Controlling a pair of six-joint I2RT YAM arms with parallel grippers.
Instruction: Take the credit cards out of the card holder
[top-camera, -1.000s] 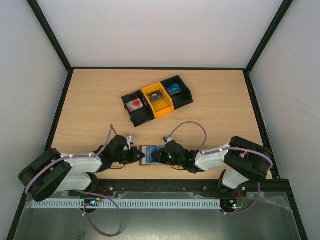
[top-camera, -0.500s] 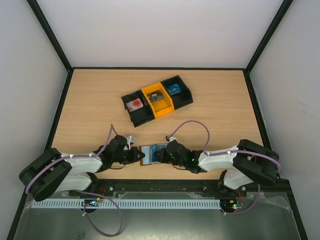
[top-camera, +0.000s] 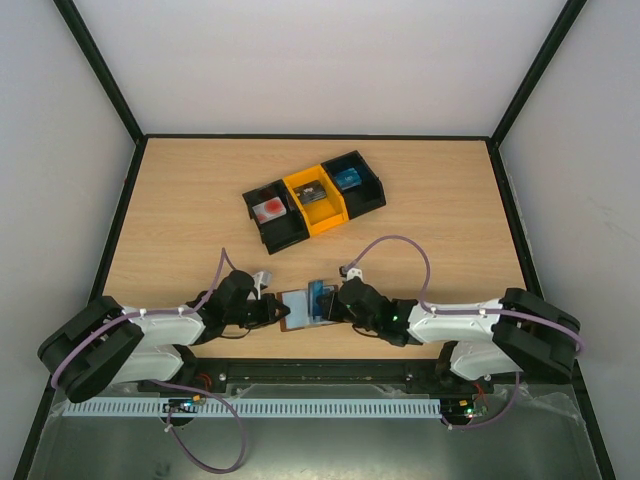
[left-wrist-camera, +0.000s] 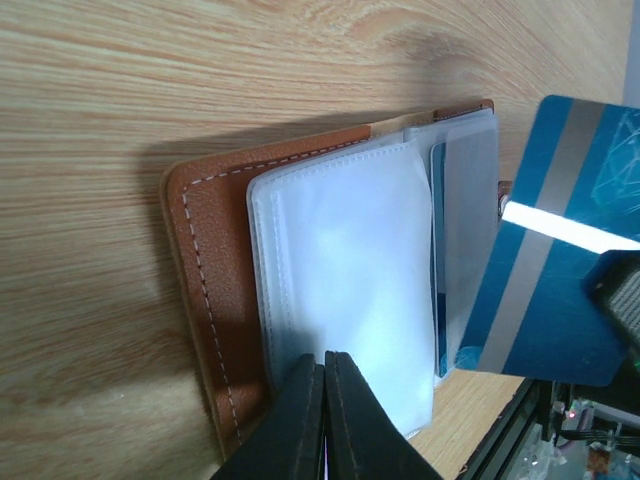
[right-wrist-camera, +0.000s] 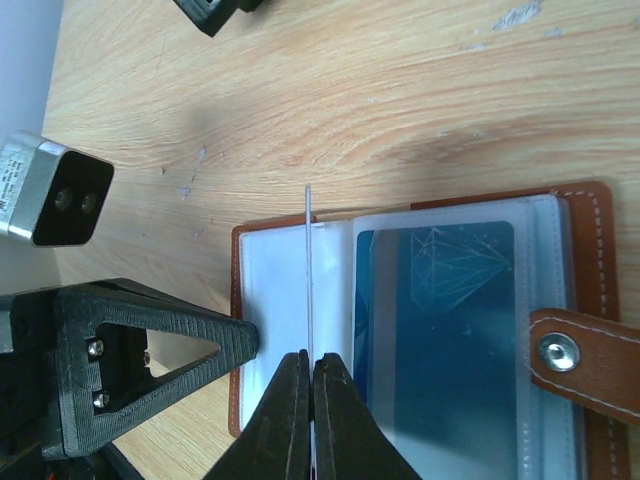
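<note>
Over card holder (left-wrist-camera: 205, 300), blue card (left-wrist-camera: 560, 250) on edge

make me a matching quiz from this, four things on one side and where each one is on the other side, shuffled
1 blue striped credit card
2 brown leather card holder
3 orange plastic bin
4 blue credit card with diamond drawing

a between black plastic bins
b inside a clear sleeve
c pinched in the right gripper
d open on the wooden table, left gripper shut on it

Pairs: 1-c, 2-d, 3-a, 4-b
</note>
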